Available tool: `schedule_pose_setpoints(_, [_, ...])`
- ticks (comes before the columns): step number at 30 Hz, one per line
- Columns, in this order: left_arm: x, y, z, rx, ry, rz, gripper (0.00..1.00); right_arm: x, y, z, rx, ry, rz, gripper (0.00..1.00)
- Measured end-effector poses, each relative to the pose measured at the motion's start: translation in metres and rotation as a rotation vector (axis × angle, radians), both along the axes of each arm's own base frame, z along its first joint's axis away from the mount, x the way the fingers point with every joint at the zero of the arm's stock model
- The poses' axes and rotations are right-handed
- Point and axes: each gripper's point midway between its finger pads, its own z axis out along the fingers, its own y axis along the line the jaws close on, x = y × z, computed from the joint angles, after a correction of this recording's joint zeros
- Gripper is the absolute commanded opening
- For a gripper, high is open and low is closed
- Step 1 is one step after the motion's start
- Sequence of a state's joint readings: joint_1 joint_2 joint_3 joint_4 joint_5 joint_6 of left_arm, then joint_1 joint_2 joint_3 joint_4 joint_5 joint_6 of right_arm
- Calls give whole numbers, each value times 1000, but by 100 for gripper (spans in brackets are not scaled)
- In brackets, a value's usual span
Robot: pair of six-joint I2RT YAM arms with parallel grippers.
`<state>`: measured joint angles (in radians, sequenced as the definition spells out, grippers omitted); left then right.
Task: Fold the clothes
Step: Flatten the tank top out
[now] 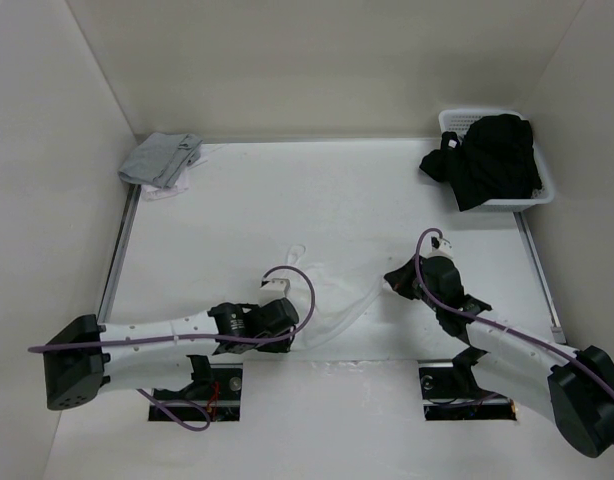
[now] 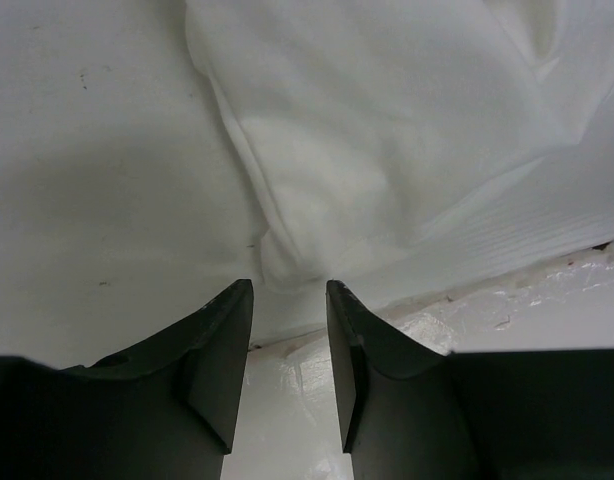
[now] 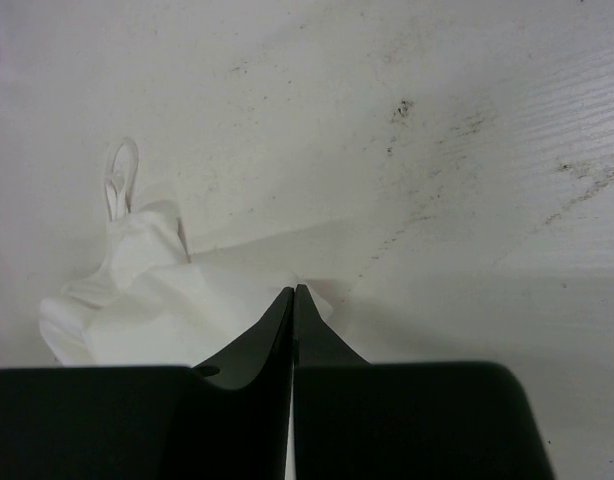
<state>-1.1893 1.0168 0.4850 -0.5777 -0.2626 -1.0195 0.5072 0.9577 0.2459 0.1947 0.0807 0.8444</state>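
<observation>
Lining up a left-side grip on the camisole, bunched on the table between both arms.
My left gripper has its fingers apart and empty, a fabric corner just ahead of the tips; closing may miss or catch one layer only. My right gripper has its fingers pressed together, apparently pinching an edge; a hard pull could slip the thin cloth free. One strap loop shows; the other is hidden, and white cloth on a white surface blurs the outline.
</observation>
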Motion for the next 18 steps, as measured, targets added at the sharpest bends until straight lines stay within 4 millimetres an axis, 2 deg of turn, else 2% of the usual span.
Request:
schedule_pose_setpoints(7, [3,-6,-6,-16,6,6,27,0,0,0,0,0,1,2])
schedule_pose_setpoints(11, [3,-7,-10,-15,8,7,11,0,0,0,-1,-1,3,2])
schedule_pose_setpoints(14, [4,-6,-10,-11,7,10,6,0,0,1,1,-4,3,2])
schedule_pose_setpoints(16, [7,-5,-5,-17,2,15,5,-1,2,5,7,-14,8,2])
schedule_pose_setpoints(18, [16,-7,12,-51,-17,29,4,-2,3,12,17,-31,15,2])
